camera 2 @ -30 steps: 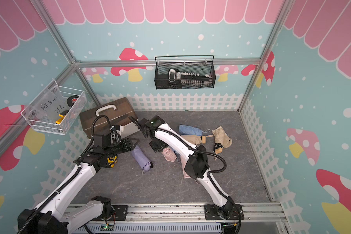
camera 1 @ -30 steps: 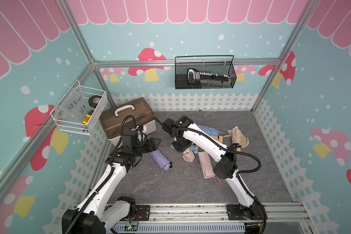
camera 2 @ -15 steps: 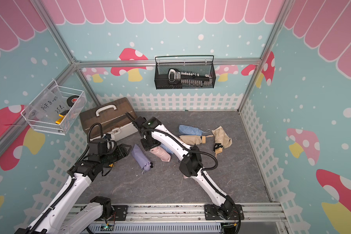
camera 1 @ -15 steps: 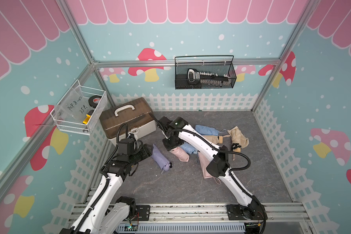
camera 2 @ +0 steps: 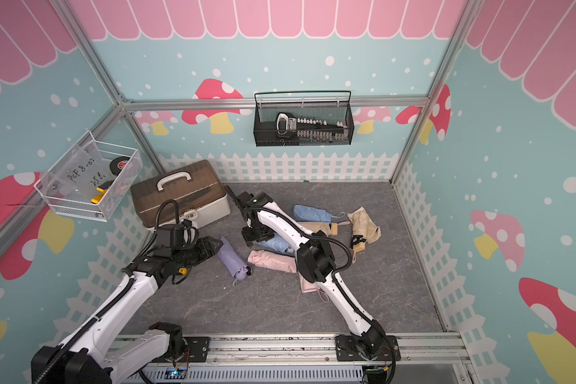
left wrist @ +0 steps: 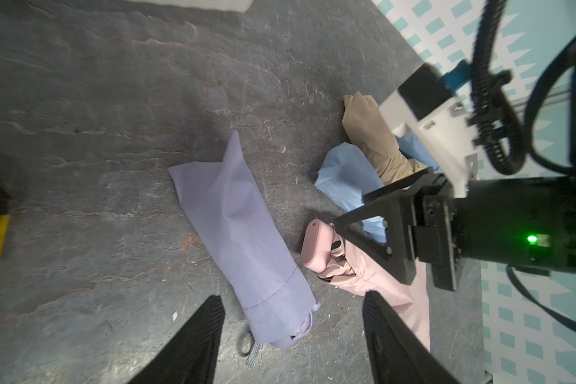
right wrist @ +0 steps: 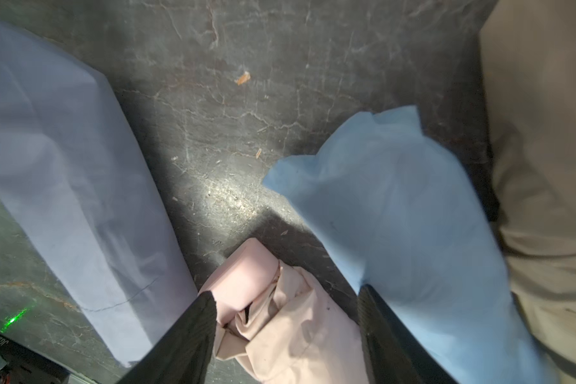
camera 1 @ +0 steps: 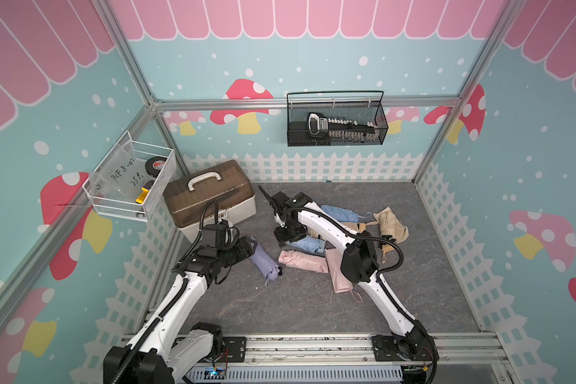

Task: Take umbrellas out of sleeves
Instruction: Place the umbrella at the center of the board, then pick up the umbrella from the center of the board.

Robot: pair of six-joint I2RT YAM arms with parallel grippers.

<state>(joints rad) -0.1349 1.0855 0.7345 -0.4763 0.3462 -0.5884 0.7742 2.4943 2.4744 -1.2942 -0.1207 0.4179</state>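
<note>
Lilac umbrella (left wrist: 280,332) sits in its lilac sleeve (camera 1: 262,257), nearest the L arm; the next move prob. turns on that.

Left gripper (left wrist: 291,296): fingers (left wrist: 200,339) spread wide, gripping nothing; it hangs over the lilac sleeve w/ no contact visible. The left wrist view frames the sleeve's open end betw. the fingers, wrist loop (left wrist: 250,349) and a fold of umbrella fabric spilling out there, closed end pointing away. In both top views the gripper shows by the closed end instead, so its exact height and offset can't be told.

Long axis: diagonal on the table (camera 1: 313,309); closed end toward the brown case (camera 1: 210,196), open end toward the front rail and slightly to the robot's right.

Right gripper (right wrist: 285,291): also wide open; the handle end of a bare pink umbrella (camera 1: 300,261) shows betw. its fingers but doesn't look clamped; a blue sleeve (camera 1: 308,246) lies just beside. This gripper is near the lilac's open end, farther from its closed end.

Judgement: L arm is nearer overall and suits pinning the sleeve fabric; R arm looks better placed for the handle; pull should run along the axis, toward front-right, or the thin fabric will likely bunch.
</note>
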